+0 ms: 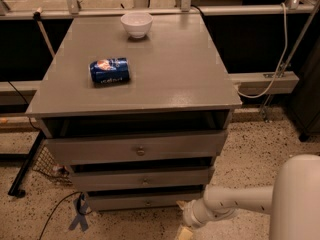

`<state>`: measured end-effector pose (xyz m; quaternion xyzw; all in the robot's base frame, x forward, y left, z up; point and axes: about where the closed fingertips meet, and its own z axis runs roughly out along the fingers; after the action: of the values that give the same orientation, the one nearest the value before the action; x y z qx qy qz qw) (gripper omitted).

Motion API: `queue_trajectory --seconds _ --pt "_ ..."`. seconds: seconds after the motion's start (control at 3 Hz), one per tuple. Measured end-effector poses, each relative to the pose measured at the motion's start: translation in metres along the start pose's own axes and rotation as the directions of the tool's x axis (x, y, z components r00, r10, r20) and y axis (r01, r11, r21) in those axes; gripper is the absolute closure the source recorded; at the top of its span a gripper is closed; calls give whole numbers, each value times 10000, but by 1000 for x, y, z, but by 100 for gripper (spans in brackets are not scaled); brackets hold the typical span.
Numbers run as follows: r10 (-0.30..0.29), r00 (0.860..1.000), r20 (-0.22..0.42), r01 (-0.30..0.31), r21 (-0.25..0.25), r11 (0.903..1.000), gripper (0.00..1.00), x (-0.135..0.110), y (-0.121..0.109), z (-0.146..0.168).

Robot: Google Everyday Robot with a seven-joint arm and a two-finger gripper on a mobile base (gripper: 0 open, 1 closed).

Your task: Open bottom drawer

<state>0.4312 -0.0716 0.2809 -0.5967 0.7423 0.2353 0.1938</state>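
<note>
The bottom drawer (135,202) is the lowest of three stacked grey drawers under the grey cabinet top, with a small round knob (147,202) on its flat front. Above it sit the middle drawer (140,179) and the wider top drawer (135,148). My white arm (240,201) reaches in from the lower right. My gripper (184,231) is at the bottom edge of the view, low near the floor, just in front of the bottom drawer's right part. Only a fingertip is cut off by the frame edge.
A blue soda can (109,71) lies on its side on the cabinet top (175,79), and a white bowl (136,23) stands at the back. A wire basket (50,164) and black cables lie on the speckled floor at left. Rails and a cord stand at right.
</note>
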Motion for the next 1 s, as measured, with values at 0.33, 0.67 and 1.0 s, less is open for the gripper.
queue_trajectory --seconds 0.33,0.67,1.0 --pt "-126 9998 -148 129 222 9997 0 5 -10 9" --pt "-323 9994 107 320 289 9991 0 10 -24 22" --pt "-586 9963 628 549 592 9967 0 12 -66 35"
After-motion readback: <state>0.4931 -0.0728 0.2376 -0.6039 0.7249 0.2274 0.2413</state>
